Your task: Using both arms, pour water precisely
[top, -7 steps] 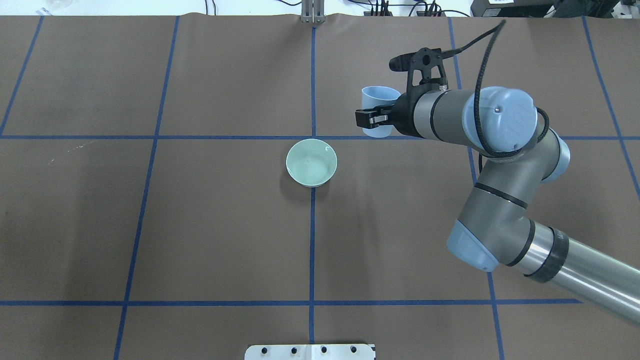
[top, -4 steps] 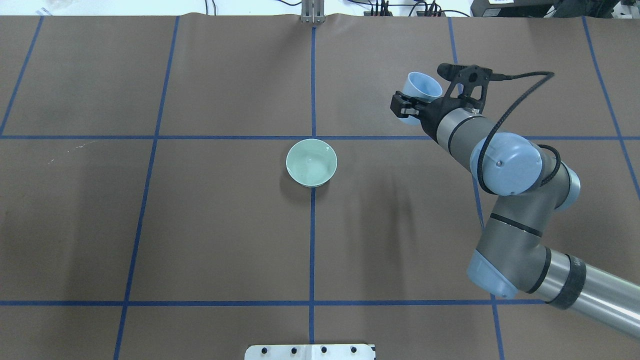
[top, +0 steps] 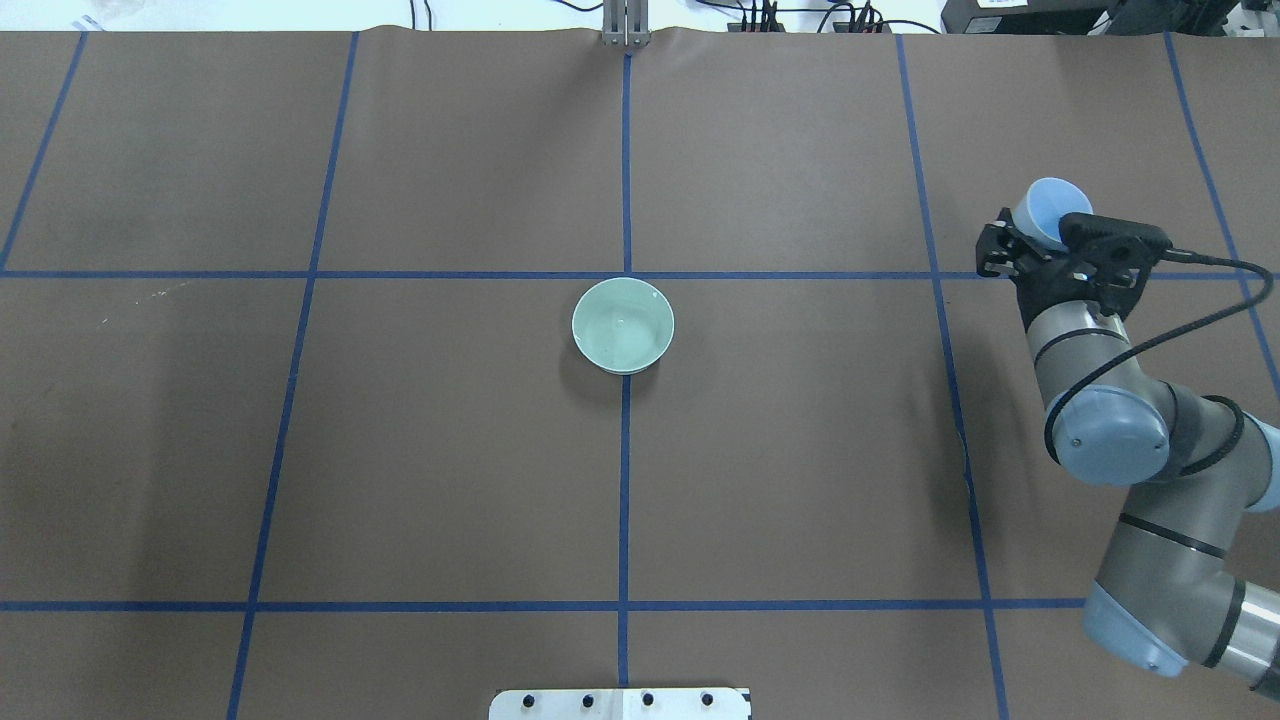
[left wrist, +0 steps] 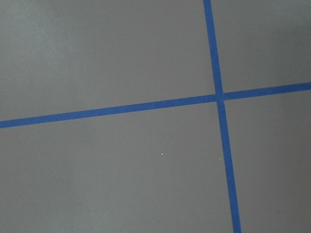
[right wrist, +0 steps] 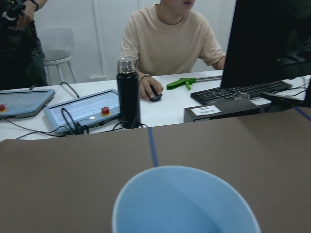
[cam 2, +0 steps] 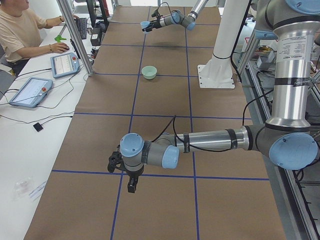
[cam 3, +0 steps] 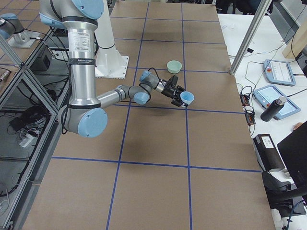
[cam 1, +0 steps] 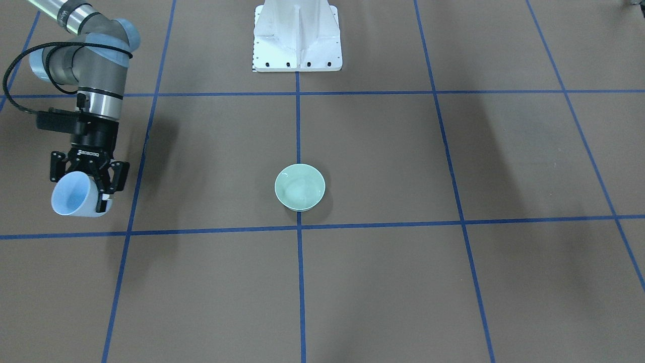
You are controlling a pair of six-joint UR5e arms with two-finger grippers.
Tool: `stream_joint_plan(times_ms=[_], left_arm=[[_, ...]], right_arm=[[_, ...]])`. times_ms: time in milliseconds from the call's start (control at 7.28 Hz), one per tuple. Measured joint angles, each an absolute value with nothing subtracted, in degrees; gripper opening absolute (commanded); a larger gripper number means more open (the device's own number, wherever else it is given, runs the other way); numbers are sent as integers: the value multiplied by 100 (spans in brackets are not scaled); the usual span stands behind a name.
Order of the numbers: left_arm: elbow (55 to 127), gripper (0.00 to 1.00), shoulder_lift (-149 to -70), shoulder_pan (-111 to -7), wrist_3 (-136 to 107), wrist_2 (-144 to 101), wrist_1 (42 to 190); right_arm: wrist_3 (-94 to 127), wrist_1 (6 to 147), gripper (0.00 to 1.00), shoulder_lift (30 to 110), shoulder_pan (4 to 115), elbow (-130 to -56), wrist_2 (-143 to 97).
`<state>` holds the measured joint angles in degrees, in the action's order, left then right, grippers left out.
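Right hand [cam 1: 81, 189] clamps a pale-blue cup [cam 1: 70, 199], tilted, seemingly empty inside.

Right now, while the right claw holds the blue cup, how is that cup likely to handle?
The blue cup looks thin-walled and smooth, so it is probably light and possibly slippery in the right claw. It seems to taper toward its base, so it might slip if the grip loosens. It is held tilted, mouth sideways; dropped, it would likely roll.

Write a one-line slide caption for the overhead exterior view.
The right hand holds a light-blue cup well to the right of the green bowl on the centre line.
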<state>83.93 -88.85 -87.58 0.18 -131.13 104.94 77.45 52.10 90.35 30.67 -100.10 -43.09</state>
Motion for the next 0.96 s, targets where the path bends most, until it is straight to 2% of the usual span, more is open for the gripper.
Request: stream_joint_plan(times_ms=[137, 412, 549, 824, 961], left_arm=[[8393, 100, -8893, -8755, 18, -13113, 10494], [8394, 100, -8904, -8749, 18, -13113, 10494], [8393, 100, -8914, -8747, 18, -13113, 10494], [8389, 100, -8941, -8745, 12, -13113, 10492], [8383, 100, -8952, -8745, 10, -13113, 10489]], right_arm=[[7885, 5204, 27, 9244, 2963, -9781, -3962], [8203, 5189, 33, 9321, 2626, -9215, -3400], [8330, 5182, 41, 9319, 2452, -9060, -3263], [8738, 5177, 99, 9272, 2209, -8795, -3124], [8841, 5177, 99, 9251, 2157, -8733, -3077]])
